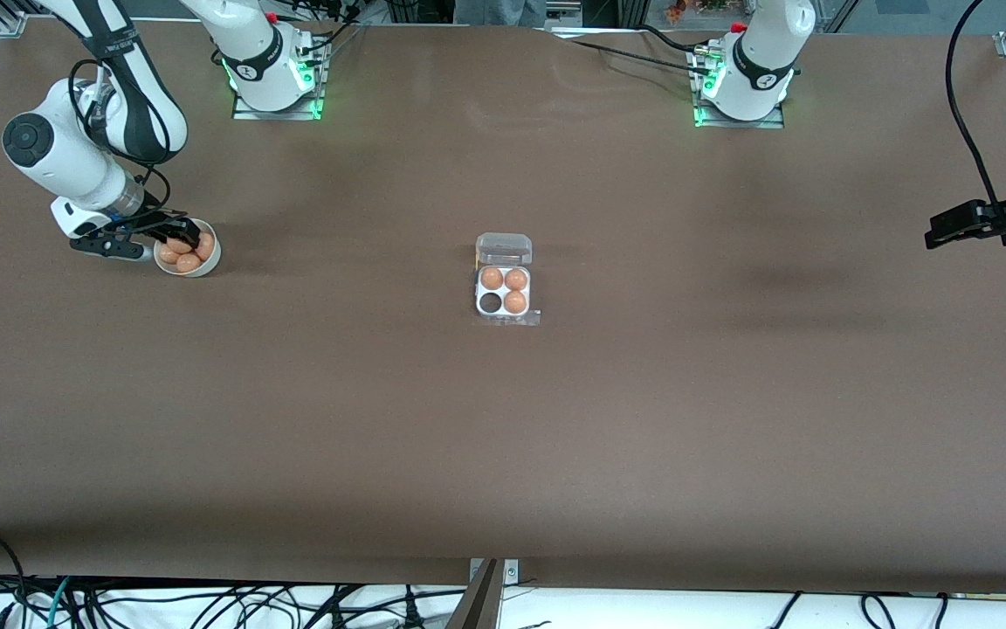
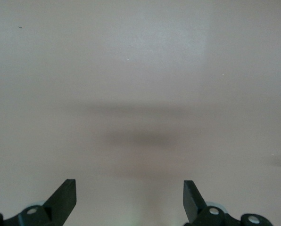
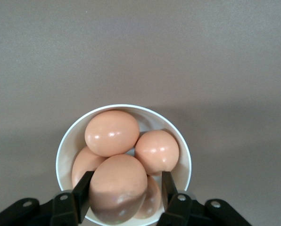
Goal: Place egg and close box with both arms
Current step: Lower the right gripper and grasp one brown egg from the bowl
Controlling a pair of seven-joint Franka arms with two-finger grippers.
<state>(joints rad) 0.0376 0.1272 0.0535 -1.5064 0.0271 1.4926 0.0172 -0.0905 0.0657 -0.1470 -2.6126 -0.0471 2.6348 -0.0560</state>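
A: Where could a claw pass?

B: The desk (image 1: pixel 503 454) lies bare between the bowl (image 1: pixel 206 259) at the right arm's end and the box (image 1: pixel 504 288) in the middle. Under the left claw (image 2: pixel 129 195), wide open at its own end, nothing stands.

A: Obstacles?

B: The box lid (image 1: pixel 504 249) stands up on the side away from the front camera. Three cells hold eggs; one cell (image 1: pixel 491 302) is free. The bowl is crowded with eggs, and the right claw (image 3: pixel 124 188) sits in it astride the egg (image 3: pixel 118 188).
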